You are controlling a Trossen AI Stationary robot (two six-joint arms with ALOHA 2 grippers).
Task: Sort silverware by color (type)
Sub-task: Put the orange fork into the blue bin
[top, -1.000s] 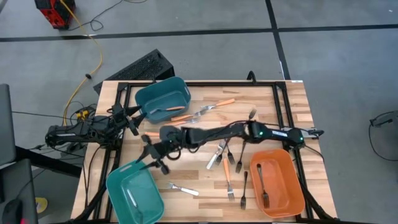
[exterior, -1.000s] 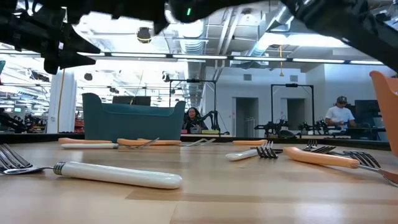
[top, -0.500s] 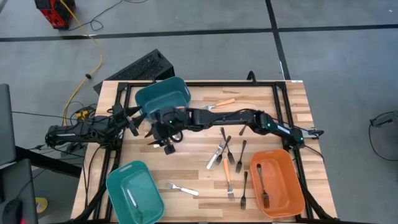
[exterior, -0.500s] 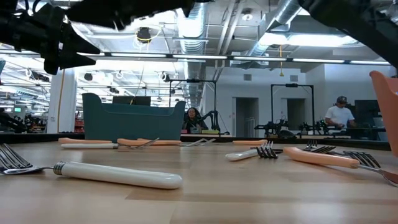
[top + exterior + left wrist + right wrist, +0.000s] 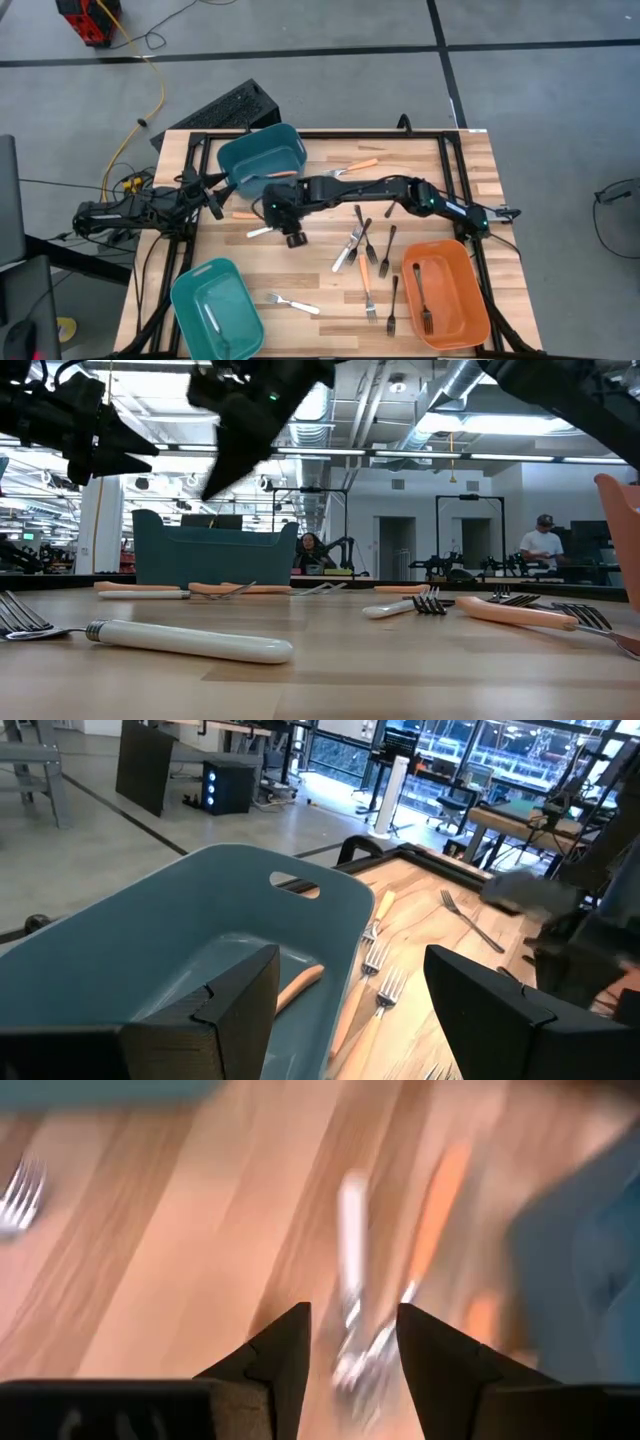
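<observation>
High view, white fork [image 5: 259,232] lying near-crosswise

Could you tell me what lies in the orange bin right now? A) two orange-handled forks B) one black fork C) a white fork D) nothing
B: in the high view the orange bin holds a single black fork, lying lengthwise near its left side.

Bare wood [image 5: 300,270] between scattered forks [image 5: 362,245]
</observation>
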